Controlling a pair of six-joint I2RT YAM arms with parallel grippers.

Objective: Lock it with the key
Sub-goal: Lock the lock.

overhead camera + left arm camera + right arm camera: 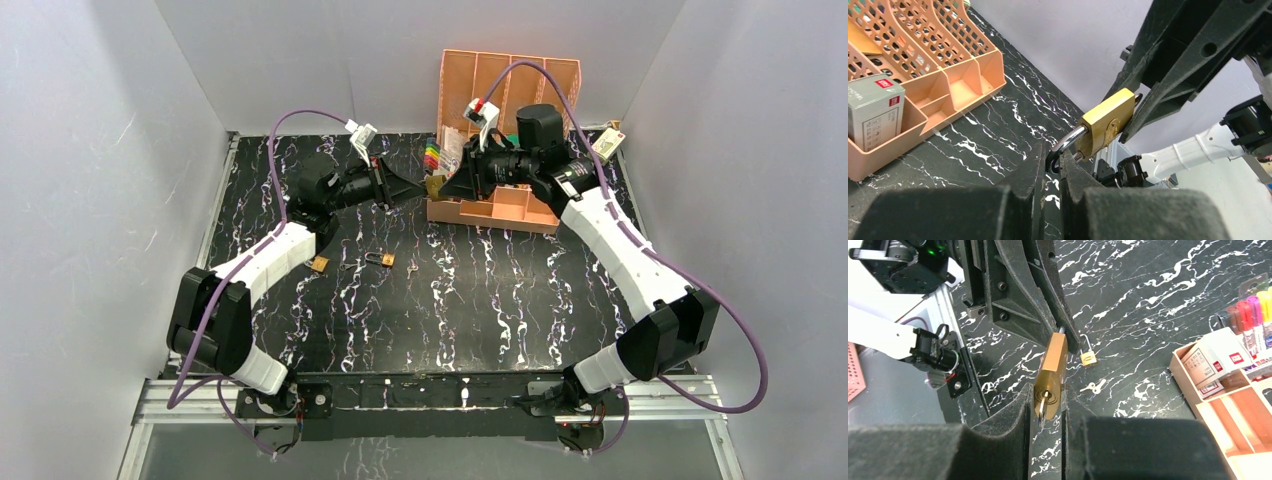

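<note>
A brass padlock (pixel 435 186) hangs in the air between both grippers, above the back of the table. My left gripper (pixel 1053 161) is shut on its silver shackle (pixel 1069 139). In the right wrist view my right gripper (pixel 1047 401) is shut on the padlock's brass body (pixel 1053 365), one finger on each flat side. A silver key (pixel 1041 409) sticks out of the keyhole in the underside, between the right fingers and touched by neither. The left wrist view shows the brass body (pixel 1107 121) held by the right gripper's black fingers (pixel 1158 95).
A small brass padlock (pixel 1088 358) and loose keys (pixel 1094 387) lie on the black marbled table (pixel 480 300); another brass piece (pixel 319 264) lies left of them. An orange desk organiser (pixel 500 210) with boxes (pixel 873 110) and markers (pixel 1255 315) stands behind the grippers. Grey walls enclose three sides.
</note>
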